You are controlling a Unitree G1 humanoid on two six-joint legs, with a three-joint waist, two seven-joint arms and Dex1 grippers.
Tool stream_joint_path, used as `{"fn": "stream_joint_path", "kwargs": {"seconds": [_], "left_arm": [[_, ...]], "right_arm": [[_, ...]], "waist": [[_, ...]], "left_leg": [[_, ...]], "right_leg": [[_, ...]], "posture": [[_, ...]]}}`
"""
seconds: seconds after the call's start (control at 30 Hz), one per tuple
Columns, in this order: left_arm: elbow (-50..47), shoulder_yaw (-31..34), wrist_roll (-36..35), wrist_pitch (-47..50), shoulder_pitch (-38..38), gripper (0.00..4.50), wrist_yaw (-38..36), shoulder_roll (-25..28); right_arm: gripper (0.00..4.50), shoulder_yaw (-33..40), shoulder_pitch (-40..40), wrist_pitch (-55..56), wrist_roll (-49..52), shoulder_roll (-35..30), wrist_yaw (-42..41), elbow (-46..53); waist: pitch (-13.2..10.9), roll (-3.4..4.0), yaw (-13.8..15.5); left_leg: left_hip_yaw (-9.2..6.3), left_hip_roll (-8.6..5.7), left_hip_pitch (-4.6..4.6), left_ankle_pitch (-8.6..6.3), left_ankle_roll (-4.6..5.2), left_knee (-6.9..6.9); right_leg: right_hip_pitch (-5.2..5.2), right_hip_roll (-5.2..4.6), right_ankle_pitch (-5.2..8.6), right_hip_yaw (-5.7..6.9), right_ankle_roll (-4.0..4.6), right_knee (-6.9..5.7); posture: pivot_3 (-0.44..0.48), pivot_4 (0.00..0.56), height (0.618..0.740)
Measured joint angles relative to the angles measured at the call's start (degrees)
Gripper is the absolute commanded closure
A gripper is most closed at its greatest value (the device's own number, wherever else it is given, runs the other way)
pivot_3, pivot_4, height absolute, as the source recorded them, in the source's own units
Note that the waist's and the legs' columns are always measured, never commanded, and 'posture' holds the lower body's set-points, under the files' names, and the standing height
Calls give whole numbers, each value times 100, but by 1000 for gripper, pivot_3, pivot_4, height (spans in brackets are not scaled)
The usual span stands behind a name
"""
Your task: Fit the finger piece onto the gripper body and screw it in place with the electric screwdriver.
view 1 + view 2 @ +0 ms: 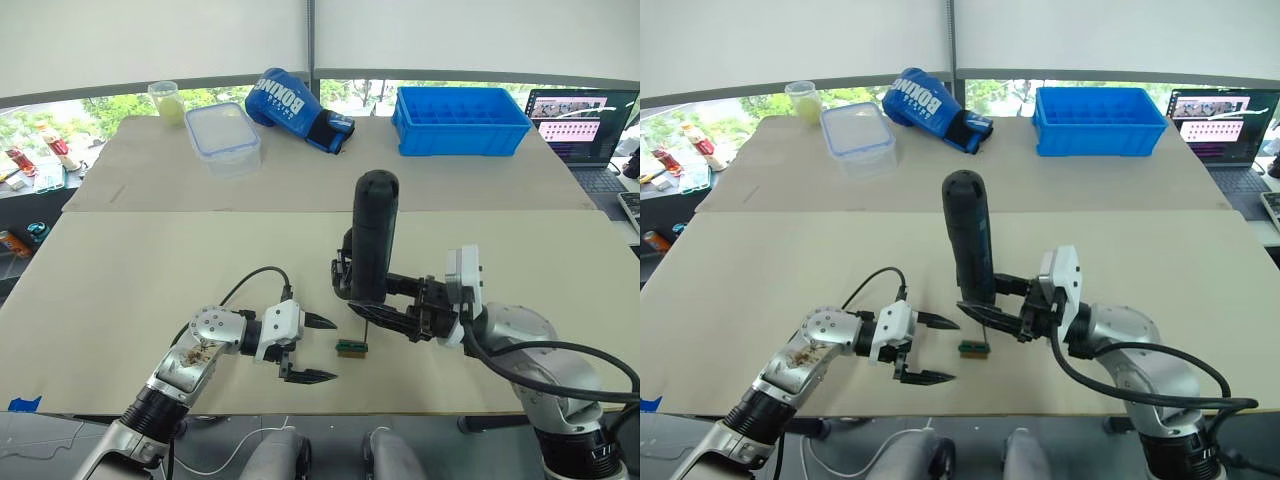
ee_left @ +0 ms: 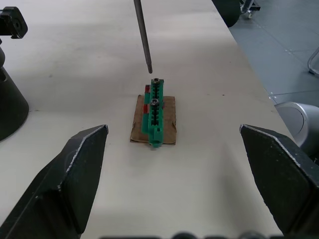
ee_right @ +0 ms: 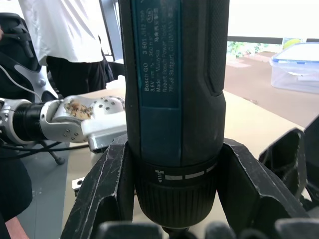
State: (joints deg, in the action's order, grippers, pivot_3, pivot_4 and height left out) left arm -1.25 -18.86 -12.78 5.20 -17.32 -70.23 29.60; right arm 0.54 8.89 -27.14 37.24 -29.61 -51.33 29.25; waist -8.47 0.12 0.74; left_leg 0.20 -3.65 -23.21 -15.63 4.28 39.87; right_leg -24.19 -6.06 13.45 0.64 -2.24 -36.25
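My right gripper (image 1: 372, 300) is shut on the electric screwdriver (image 1: 375, 235), which stands upright with its dark handle up and its thin silver bit (image 2: 142, 37) pointing down. The bit's tip hovers just over a screw in a small green-and-black block (image 2: 154, 114) lying on a scrap of brown card. My left gripper (image 1: 333, 350) is open, with one finger on either side of that block and touching nothing. The black gripper body (image 1: 343, 272) stands behind the screwdriver, mostly hidden; its rounded base (image 2: 10, 104) shows beside the block. The finger piece is on the gripper body.
On the far table are a blue bin (image 1: 460, 120), a blue boxing glove (image 1: 295, 108), a clear lidded box (image 1: 222, 135) and a cup (image 1: 165, 100). A laptop (image 1: 580, 120) sits at the far right. A person in a white shirt (image 3: 65, 30) stands beyond the table's near edge.
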Motion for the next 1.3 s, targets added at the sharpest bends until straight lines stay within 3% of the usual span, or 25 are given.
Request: {"fn": "stream_joint_path", "kwargs": {"seconds": [1.3], "left_arm": [[74, -9, 133, -123, -46, 0, -4, -101]], "right_arm": [[2581, -62, -62, 61, -34, -3, -54, 0]], "waist": [[0, 0, -1]], "left_leg": [[0, 0, 0, 0, 0, 1]], "right_leg": [[0, 0, 0, 0, 0, -2]], "posture": [[0, 150, 740]]}}
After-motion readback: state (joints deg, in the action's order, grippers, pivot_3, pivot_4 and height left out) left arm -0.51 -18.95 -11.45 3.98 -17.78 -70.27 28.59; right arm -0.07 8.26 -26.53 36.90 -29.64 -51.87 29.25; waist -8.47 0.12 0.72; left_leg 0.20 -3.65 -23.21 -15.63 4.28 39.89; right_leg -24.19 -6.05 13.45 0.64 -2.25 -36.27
